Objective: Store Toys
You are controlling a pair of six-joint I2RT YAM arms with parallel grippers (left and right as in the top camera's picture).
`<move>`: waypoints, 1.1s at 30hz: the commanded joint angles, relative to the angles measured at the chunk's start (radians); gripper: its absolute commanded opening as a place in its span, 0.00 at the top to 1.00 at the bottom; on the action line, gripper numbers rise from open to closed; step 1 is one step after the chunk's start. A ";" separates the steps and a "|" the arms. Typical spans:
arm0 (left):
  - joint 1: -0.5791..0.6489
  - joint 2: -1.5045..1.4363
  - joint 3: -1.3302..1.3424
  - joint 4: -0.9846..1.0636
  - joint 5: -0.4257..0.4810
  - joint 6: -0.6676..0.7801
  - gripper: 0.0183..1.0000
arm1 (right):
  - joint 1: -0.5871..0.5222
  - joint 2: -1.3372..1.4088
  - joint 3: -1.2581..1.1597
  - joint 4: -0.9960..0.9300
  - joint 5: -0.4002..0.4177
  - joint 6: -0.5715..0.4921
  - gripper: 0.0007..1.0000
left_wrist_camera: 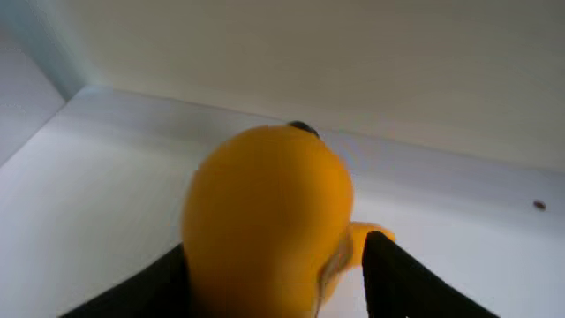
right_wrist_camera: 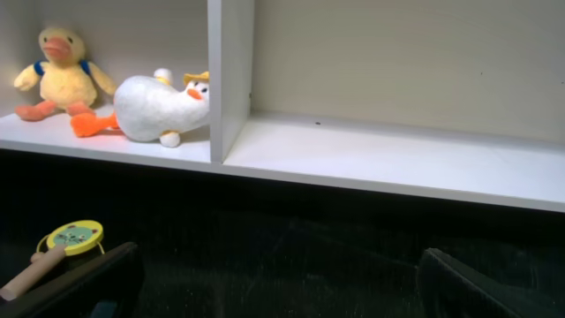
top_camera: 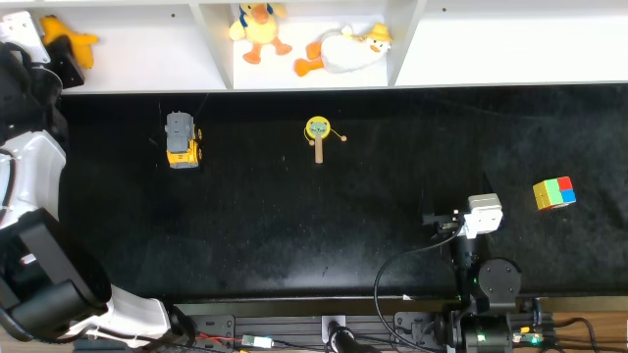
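1. The left jaws were opening around an orange plush toy (left_wrist_camera: 265, 212), with one dark finger on each side of its rounded body.
2. The toy sat inside the left compartment of the white shelf (top_camera: 147, 44), near the back wall. From above, its length ran across the compartment, one orange limb pointing toward the divider. Which way it faced could not be told.
3. The right jaws were spread wide with nothing between them, well above the black counter (top_camera: 294, 226) at its right front, aimed at the shelf.
4. In the middle compartment a yellow duck plush (top_camera: 259, 27) sat upright. Just beside it a white duck plush (top_camera: 343, 49) lay on its side, feet toward the yellow one.
5. On the counter stood a yellow toy truck (top_camera: 182, 139), its long axis toward the shelf. A rattle drum (top_camera: 318, 135) lay with its wooden handle pointing away from the shelf, and a colour cube (top_camera: 554, 193) sat far right.
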 commanded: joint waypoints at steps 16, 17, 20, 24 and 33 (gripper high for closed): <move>-0.021 0.019 0.016 -0.014 -0.003 -0.005 0.00 | -0.001 -0.008 -0.013 0.005 0.000 -0.003 0.00; -0.021 0.016 0.015 -0.020 -0.007 -0.005 0.00 | -0.001 -0.008 -0.013 0.005 0.000 -0.003 0.00; -0.021 -0.003 0.014 -0.058 -0.037 -0.005 0.00 | -0.001 -0.008 -0.013 0.005 0.000 -0.003 0.00; -0.021 -0.038 0.014 -0.116 -0.050 0.034 0.00 | -0.001 -0.008 -0.013 0.005 0.000 -0.003 0.01; -0.021 -0.121 0.013 -0.244 -0.121 0.047 0.00 | -0.001 -0.008 -0.013 0.005 0.000 -0.003 0.01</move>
